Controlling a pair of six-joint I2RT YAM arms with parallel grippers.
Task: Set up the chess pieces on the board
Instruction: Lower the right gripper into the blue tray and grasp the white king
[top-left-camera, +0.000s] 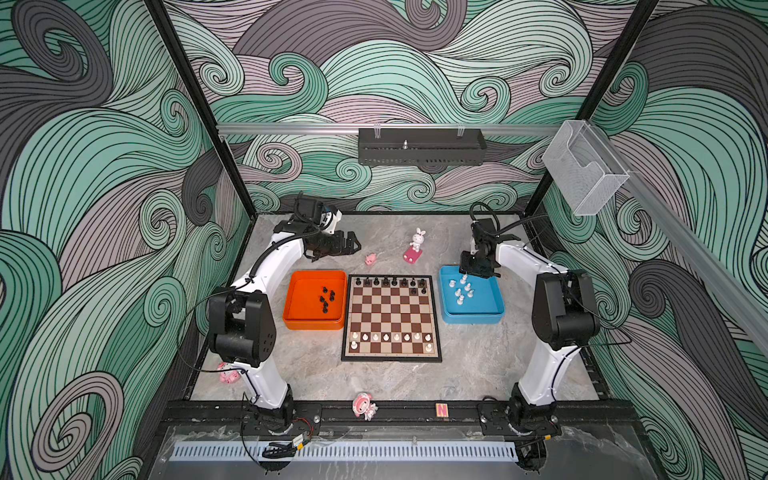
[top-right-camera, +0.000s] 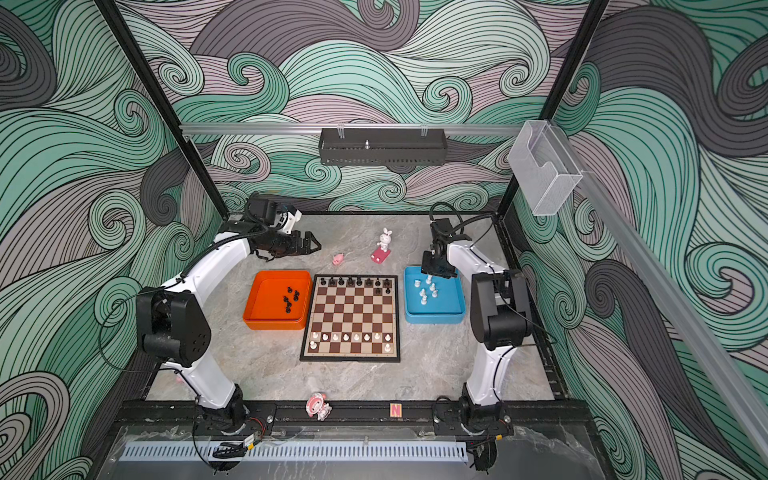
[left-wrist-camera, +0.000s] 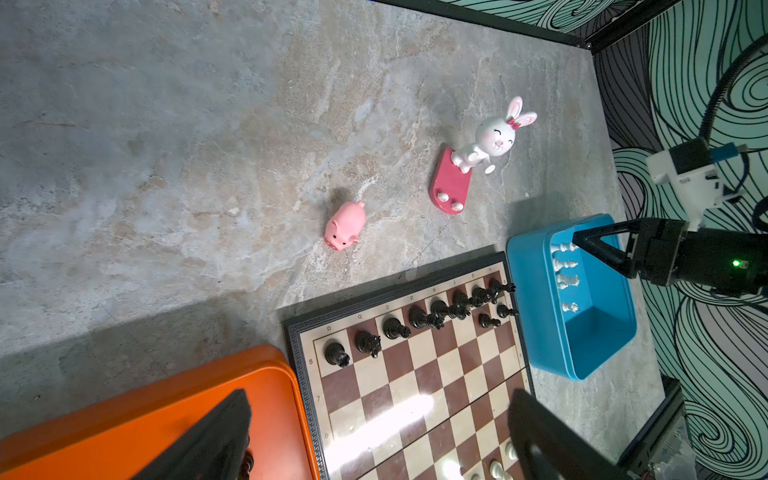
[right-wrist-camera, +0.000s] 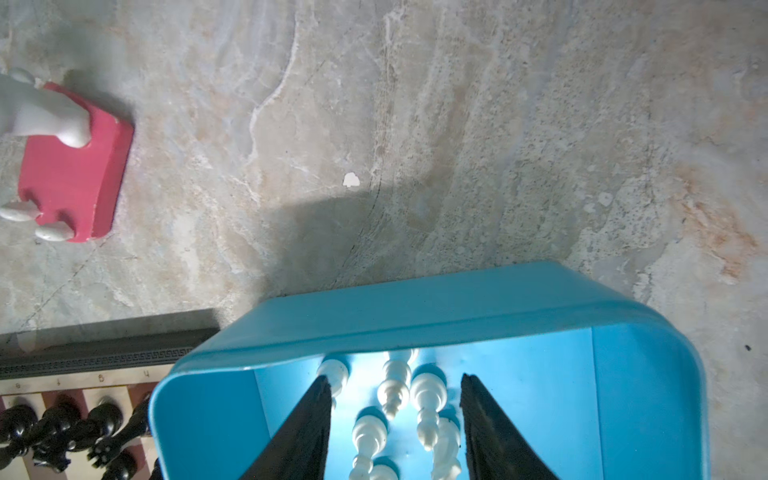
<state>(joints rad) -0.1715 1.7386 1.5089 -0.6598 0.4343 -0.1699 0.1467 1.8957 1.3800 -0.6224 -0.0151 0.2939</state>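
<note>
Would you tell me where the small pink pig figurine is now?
In both top views the pink pig sits just beyond the far edge of the board, left of the rabbit figure.

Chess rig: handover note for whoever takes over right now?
Left gripper: open, empty, hovering behind the orange tray.
Right gripper: open, down in the blue tray, straddling white pieces; none gripped.
Done on the board: black back row full plus two black pawns; white pawn row full plus both corner pieces.
Left: black pieces in orange tray, white pieces in blue tray.
</note>
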